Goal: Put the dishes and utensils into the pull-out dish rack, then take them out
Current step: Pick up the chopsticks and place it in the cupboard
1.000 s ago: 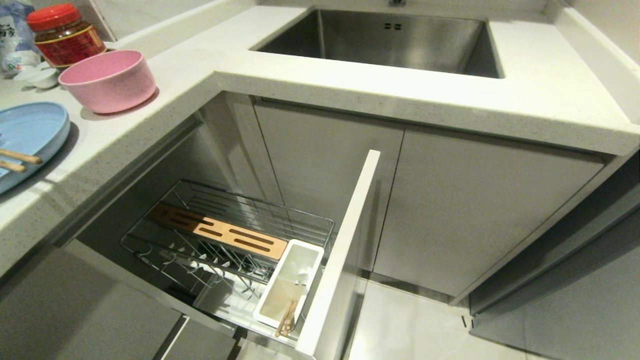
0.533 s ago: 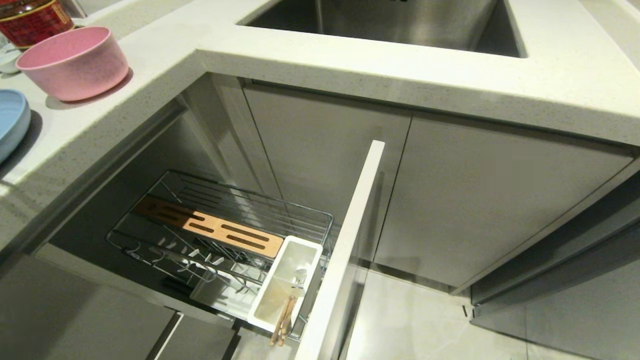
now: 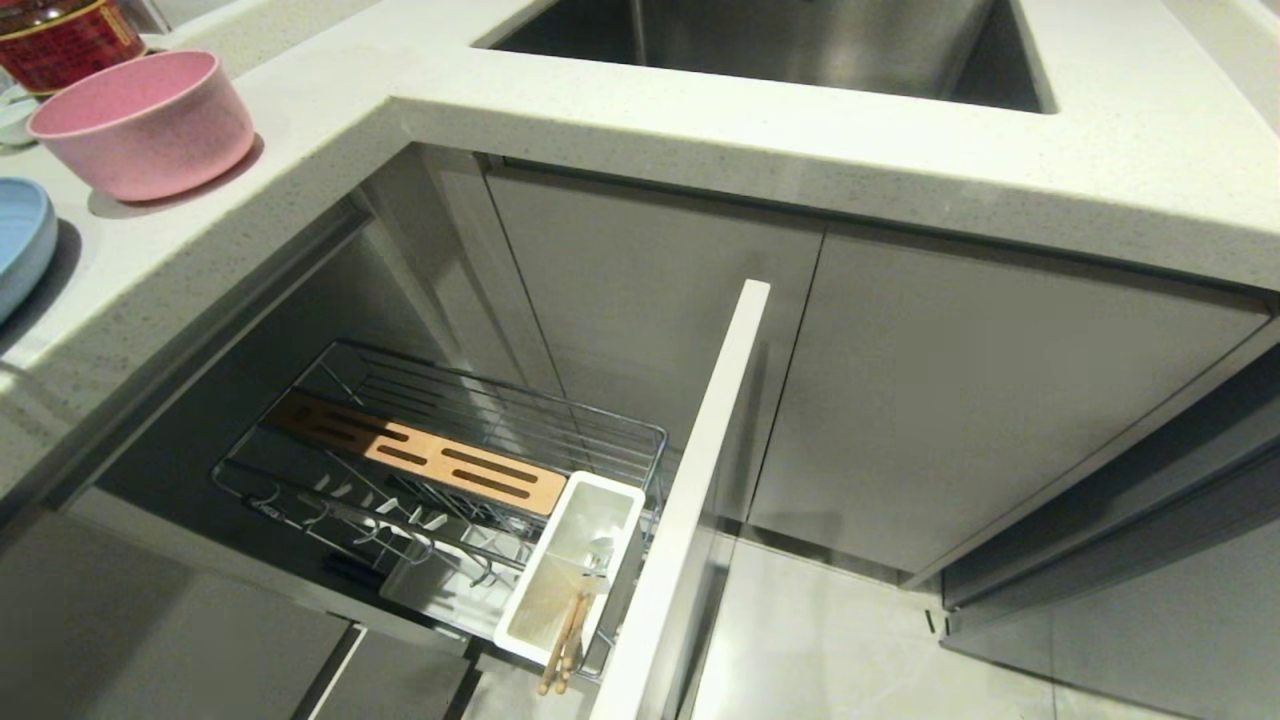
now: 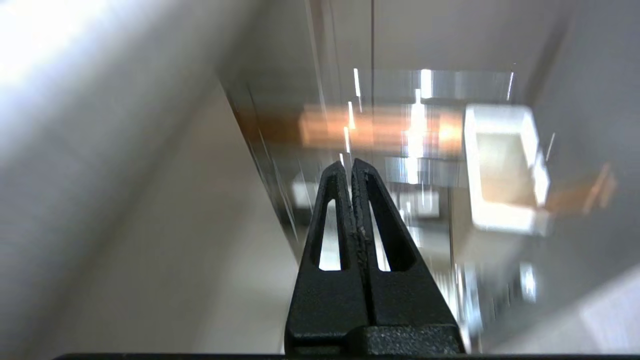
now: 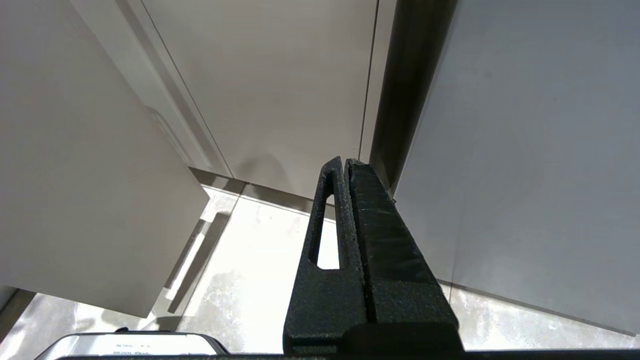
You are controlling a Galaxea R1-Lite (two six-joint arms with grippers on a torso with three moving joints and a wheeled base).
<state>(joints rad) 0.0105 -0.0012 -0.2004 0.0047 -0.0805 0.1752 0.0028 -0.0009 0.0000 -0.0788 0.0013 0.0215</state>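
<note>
The pull-out dish rack (image 3: 520, 408) stands drawn out under the counter, with its wooden strip (image 3: 420, 455), white utensil cup (image 3: 556, 590) and white front panel (image 3: 700, 470). Wooden chopsticks (image 3: 562, 645) lean out of the cup's near end. The pink bowl (image 3: 140, 120) and an edge of the light-blue plate (image 3: 20, 245) sit on the counter at far left. My left gripper (image 4: 348, 162) hangs shut and empty above the rack, whose wooden strip (image 4: 380, 131) and cup (image 4: 502, 170) show blurred below it. My right gripper (image 5: 345, 161) is shut and empty, high over the floor. Neither arm shows in the head view.
A steel sink (image 3: 800, 40) is set in the pale countertop (image 3: 700, 130) overhanging the rack. A red-lidded jar (image 3: 55, 40) stands behind the bowl. Grey cabinet doors (image 3: 950, 400) close off the right side, and tiled floor (image 3: 820, 640) lies beside the front panel.
The head camera has tipped down, so the whole scene slid up and left; most of the plate left the view. Bowl, rack and chopsticks keep their places.
</note>
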